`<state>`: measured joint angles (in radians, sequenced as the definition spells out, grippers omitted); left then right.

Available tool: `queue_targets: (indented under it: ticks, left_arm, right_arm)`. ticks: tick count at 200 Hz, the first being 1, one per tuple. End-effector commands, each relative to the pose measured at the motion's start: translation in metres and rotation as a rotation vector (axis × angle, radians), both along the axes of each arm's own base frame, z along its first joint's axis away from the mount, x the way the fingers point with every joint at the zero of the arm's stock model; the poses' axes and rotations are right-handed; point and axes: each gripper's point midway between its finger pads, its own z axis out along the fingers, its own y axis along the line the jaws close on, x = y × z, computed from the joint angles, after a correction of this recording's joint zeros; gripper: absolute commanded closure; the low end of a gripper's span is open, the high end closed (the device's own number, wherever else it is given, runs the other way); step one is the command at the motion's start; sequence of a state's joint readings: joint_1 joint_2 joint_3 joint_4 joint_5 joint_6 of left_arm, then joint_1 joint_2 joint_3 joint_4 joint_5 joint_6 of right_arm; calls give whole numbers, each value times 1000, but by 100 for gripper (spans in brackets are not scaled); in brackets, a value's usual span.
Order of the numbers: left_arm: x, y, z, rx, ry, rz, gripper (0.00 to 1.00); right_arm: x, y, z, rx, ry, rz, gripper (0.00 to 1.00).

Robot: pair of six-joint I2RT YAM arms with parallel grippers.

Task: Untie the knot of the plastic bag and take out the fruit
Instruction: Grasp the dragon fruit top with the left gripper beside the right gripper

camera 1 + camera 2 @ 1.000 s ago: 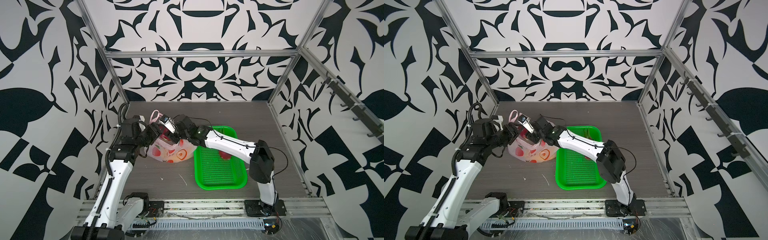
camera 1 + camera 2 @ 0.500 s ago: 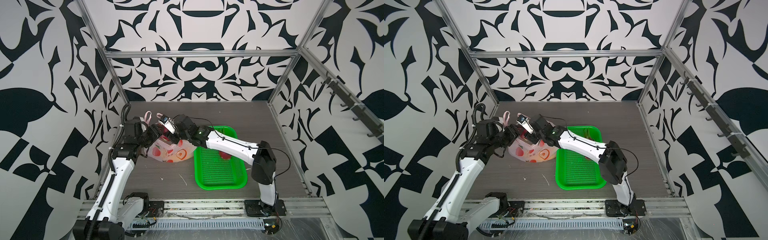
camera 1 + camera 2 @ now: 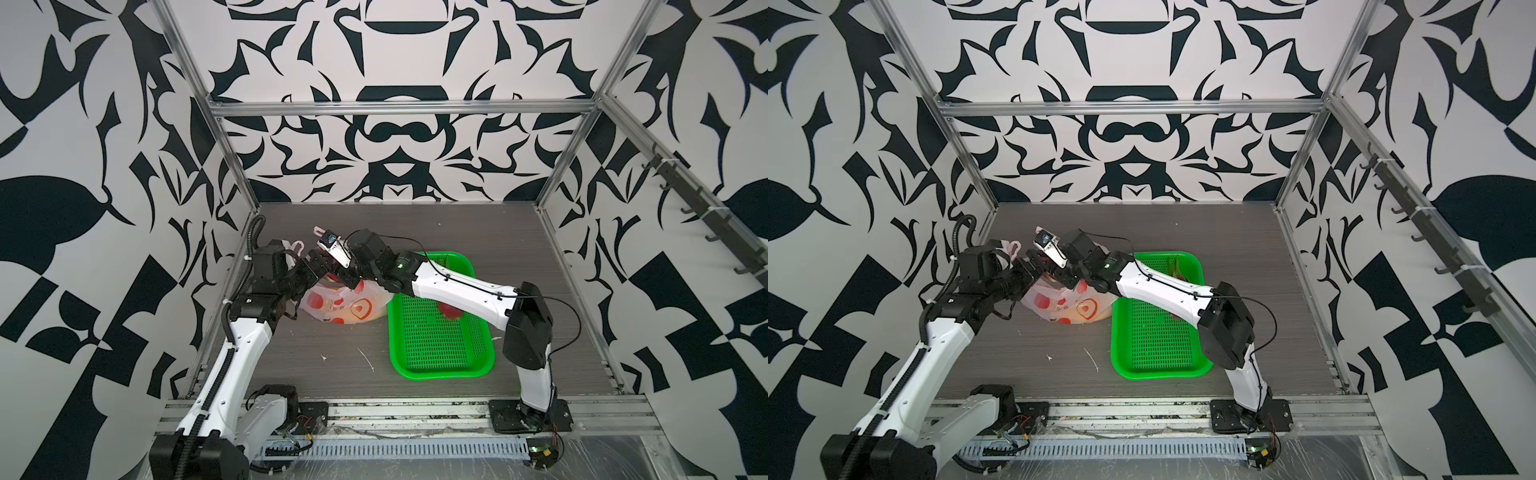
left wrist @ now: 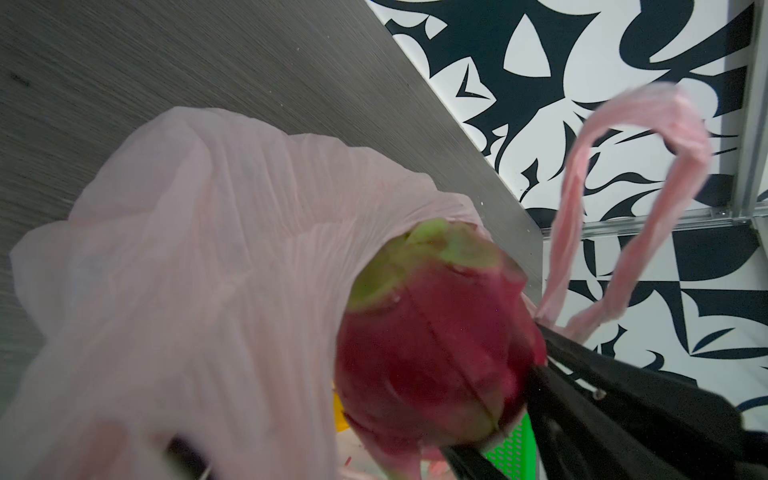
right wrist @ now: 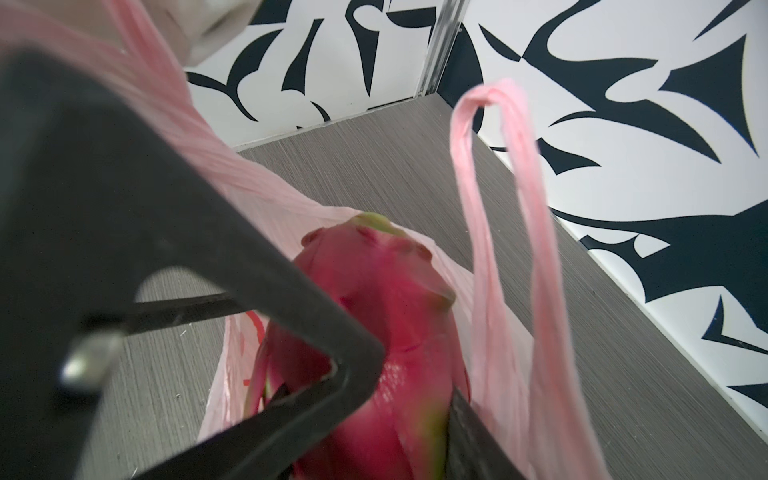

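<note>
Clearly the untying is done and the emptying is in hand. On the grey table (image 3: 415, 232) the green perforated basket (image 3: 440, 361) lies to the right, with something red inside it half hidden under the right arm. Just beside its left rim sits the pink plastic bag (image 3: 345, 307), its mouth gaping. Both wrist views show the handle loops (image 5: 498, 208) standing free, and no knot is to be seen between them. A magenta dragon fruit (image 4: 432, 353) with a green tip pokes out of that mouth, and a scrap of yellow shows beneath it in the left wrist view. The right gripper (image 5: 409, 399) has its black fingers about halfway apart, clamped on either side of this fruit. The left gripper (image 3: 318, 266) is at the bag's left edge, close to the mouth; whether it grips the film or stands free of it I cannot tell. Next, I judge, the left gripper must close on the fruit, and then the right one must let go. The bag will want holding down lest it rise too.
</note>
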<state>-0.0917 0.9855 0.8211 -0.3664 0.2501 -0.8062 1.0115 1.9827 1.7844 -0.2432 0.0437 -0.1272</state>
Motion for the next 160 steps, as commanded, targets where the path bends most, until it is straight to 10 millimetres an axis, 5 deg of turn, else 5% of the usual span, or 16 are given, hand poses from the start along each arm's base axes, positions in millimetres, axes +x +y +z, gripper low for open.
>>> queue_targets:
  ticks: [1, 108, 160]
  left_arm:
    - [8, -6, 4, -40, -37, -18, 1]
    - [11, -17, 11, -147, -115, -38, 1]
    - [17, -21, 31, -193, -210, -46, 1]
  right_arm:
    - [-14, 4, 58, 117, -63, 37, 100]
    - [-24, 16, 64, 149, -53, 68, 100]
    - [-30, 19, 64, 167, -24, 85, 100]
